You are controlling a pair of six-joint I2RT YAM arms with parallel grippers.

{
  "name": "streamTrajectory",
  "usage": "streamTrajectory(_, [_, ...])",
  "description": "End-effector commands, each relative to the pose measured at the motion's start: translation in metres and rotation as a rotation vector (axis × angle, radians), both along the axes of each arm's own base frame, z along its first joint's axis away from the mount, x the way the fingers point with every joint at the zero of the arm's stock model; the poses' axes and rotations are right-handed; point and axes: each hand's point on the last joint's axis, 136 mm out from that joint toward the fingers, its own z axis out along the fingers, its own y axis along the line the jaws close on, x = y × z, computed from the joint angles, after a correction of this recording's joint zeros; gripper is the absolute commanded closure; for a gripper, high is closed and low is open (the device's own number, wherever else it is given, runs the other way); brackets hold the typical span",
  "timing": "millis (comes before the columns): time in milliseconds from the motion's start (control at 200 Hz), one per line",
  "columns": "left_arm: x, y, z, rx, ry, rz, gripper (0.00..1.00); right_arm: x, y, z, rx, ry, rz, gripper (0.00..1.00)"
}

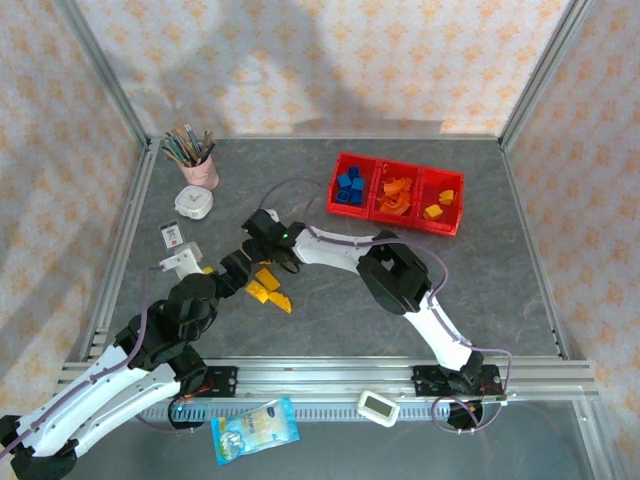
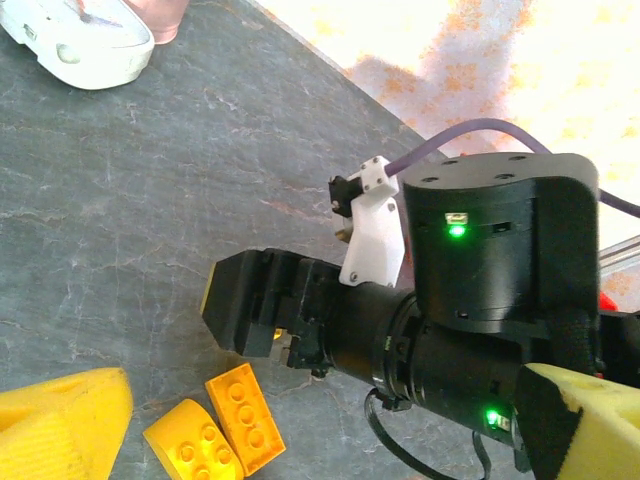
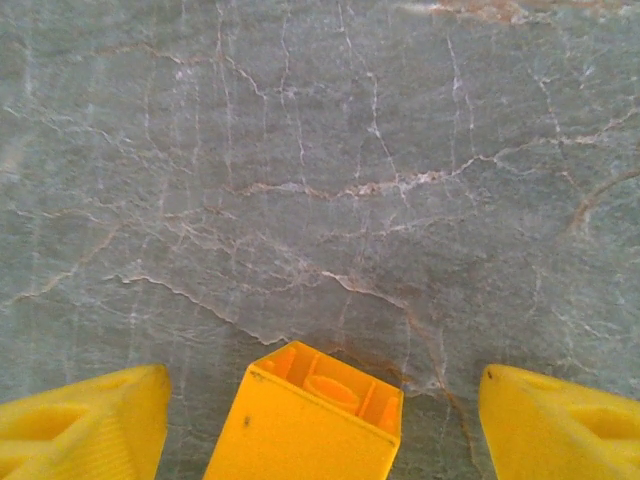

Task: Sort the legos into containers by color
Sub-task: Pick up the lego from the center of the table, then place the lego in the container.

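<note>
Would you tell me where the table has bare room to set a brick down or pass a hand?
Free: the stretch between red tray, right rail and right arm, and the back strip between pink cup and tray. Crowded: left of centre, where the left arm meets it over the yellow bricks.

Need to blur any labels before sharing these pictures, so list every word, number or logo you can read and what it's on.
Nothing here is legible enough to quote.
Blue-and-white packet, near edge: printing too small to read.
White display unit on the rail: screen too small.
White tag on the table's left: dark marks, blurred.
White dial by the pink cup: markings unreadable.
Orange lego plate: no lettering made out on its studs.
</note>
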Motion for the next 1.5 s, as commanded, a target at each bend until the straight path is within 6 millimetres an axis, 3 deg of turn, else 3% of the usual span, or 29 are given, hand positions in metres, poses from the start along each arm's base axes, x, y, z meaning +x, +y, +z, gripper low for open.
streamTrajectory(0, [-0.001,0.01,-0.007,0.029,0.008,0.041,0.01,-0.002,-0.007,-0.003,-0.068,-0.008,-0.028,0.23])
streamTrajectory(345, [0.002,0.004,-0.009,0.017,0.005,0.023,0.01,-0.006,-0.045,0.002,-0.175,-0.044,-0.102,0.42])
streamTrajectory(591, [0.004,-0.002,-0.007,0.012,0.01,0.001,0.01,-0.001,-0.038,0.005,-0.172,-0.071,-0.073,0.58])
streamTrajectory(781, [0.006,-0.011,-0.006,-0.012,0.003,-0.031,0.01,0.002,-0.044,0.035,-0.13,-0.112,-0.088,0.7])
streamTrajectory(916, [0.009,-0.024,-0.003,-0.026,-0.01,-0.087,0.01,0.004,-0.065,0.064,-0.065,-0.13,-0.127,0.73])
streamTrajectory(1026, [0.014,-0.04,-0.001,-0.042,-0.021,-0.148,0.01,0.009,-0.098,0.082,-0.015,-0.131,-0.191,0.73])
streamTrajectory(1146, [0.021,-0.06,0.002,-0.044,-0.027,-0.222,0.01,0.016,-0.149,0.099,-0.017,-0.162,-0.289,0.73])
streamTrajectory(1497, [0.047,-0.127,0.0,-0.056,-0.023,-0.402,0.01,0.06,-0.326,0.128,-0.062,-0.218,-0.636,0.72])
